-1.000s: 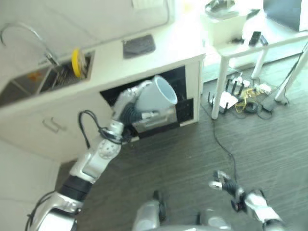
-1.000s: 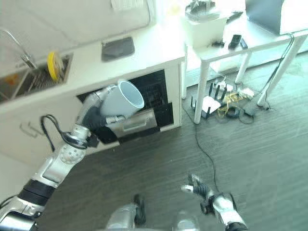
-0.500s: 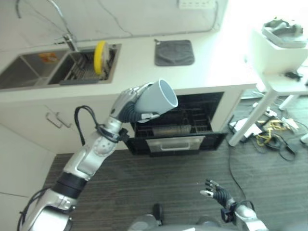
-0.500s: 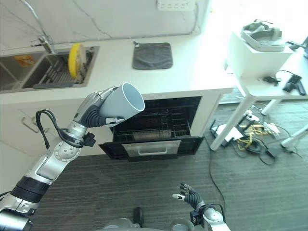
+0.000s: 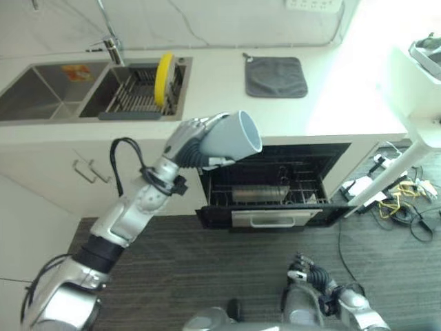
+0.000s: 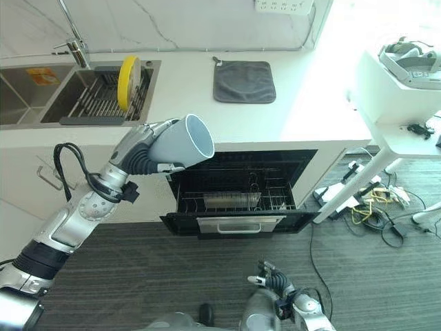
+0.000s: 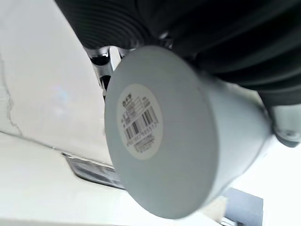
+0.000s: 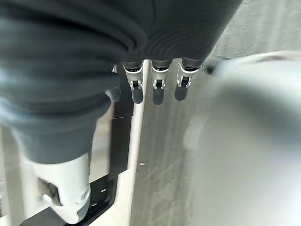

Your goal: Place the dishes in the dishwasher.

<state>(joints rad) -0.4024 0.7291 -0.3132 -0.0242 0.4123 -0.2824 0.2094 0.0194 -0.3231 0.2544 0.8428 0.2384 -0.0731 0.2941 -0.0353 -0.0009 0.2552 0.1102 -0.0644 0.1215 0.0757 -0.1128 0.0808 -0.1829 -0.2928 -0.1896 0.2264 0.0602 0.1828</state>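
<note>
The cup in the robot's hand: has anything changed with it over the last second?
Its place has. The whole scene has shifted and levelled out, so the robot moved, and the cup with it. The left hand stays curled round the grey cup, held up in front of the open dishwasher. The right hand stays low near the floor, holding nothing. The yellow plate stands in the sink rack as before.
</note>
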